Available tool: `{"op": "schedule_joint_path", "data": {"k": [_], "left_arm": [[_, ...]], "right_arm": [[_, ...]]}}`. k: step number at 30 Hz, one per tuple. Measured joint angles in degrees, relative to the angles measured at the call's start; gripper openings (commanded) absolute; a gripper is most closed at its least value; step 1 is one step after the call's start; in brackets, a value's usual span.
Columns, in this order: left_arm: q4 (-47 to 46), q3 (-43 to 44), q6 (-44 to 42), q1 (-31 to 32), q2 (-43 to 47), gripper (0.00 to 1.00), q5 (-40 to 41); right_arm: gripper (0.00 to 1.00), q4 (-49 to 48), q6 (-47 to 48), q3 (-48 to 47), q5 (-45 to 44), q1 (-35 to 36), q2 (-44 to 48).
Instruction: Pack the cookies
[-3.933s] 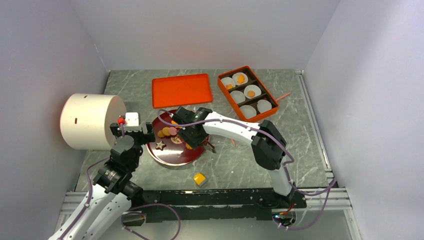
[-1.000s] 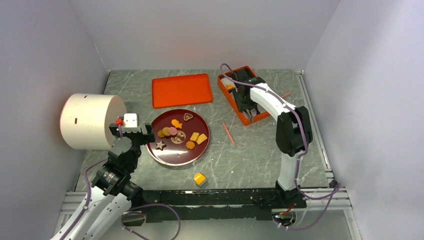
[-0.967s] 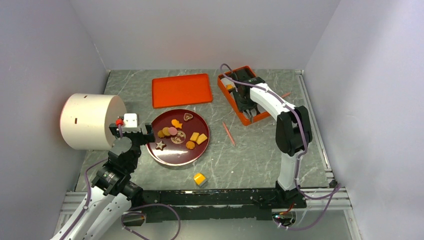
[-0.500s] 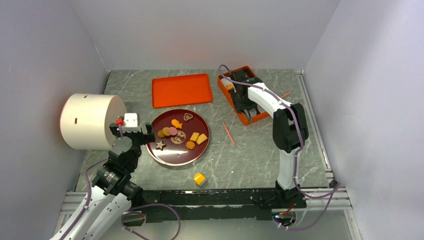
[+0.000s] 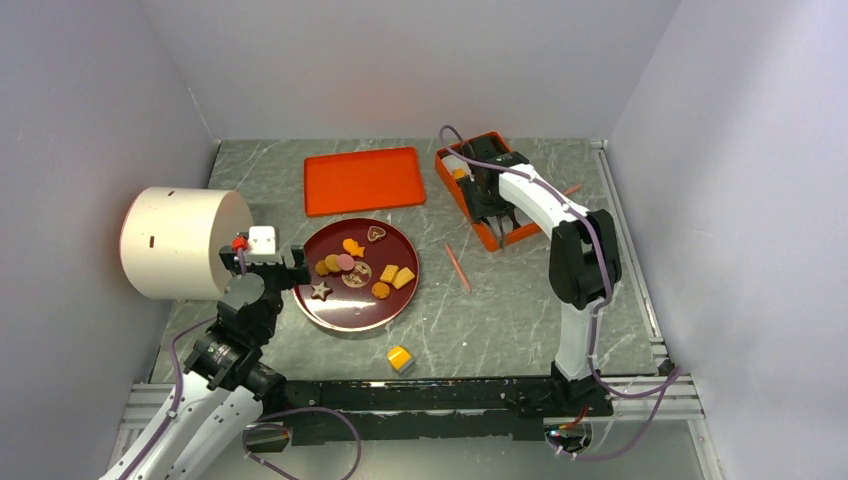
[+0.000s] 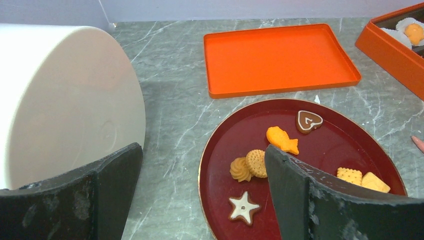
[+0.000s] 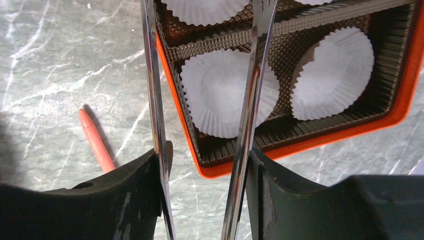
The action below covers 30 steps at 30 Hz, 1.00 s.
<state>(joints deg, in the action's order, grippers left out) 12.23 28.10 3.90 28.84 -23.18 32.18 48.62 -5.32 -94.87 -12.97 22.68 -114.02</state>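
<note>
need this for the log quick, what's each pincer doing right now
Left pincer: open, holding nothing.
Right pincer: open, metal tongs between its fingers.

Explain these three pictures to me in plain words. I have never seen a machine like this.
These are two robot arms, left and right, bolted at the near edge of a table, each ending in a two-finger gripper. One picture looks down from above; the other two come from cameras on the wrists. On the table lie a red plate of cookies, an orange box with white paper cups, an orange tray, a white drum, a yellow block and a pink stick. The left gripper sits open beside the plate. The right gripper hangs open over the box. Only the right one holds anything: metal tongs.
</note>
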Motion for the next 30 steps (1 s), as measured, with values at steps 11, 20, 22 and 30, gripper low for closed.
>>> {"op": "schedule_joint_path", "data": {"k": [11, 20, 22, 30], "left_arm": [[0.0, 0.0, 0.0, 0.0, -0.35, 0.96, 0.02], [0.02, 0.0, -0.04, 0.0, -1.57, 0.96, 0.07], [0.02, 0.0, -0.04, 0.0, -1.66, 0.96, 0.17], [0.04, 0.0, -0.13, 0.0, -1.86, 0.97, 0.22]], "right_arm": [[0.52, 1.4, 0.2, 1.64, 1.6, 0.9, 13.35], [0.52, 3.28, 0.04, 4.59, 3.06, 9.42, 19.87], [0.52, 4.02, -0.24, 5.44, 3.1, 12.37, 20.33], [0.51, 5.88, -0.92, 9.05, 4.33, 23.08, 21.33]]}}
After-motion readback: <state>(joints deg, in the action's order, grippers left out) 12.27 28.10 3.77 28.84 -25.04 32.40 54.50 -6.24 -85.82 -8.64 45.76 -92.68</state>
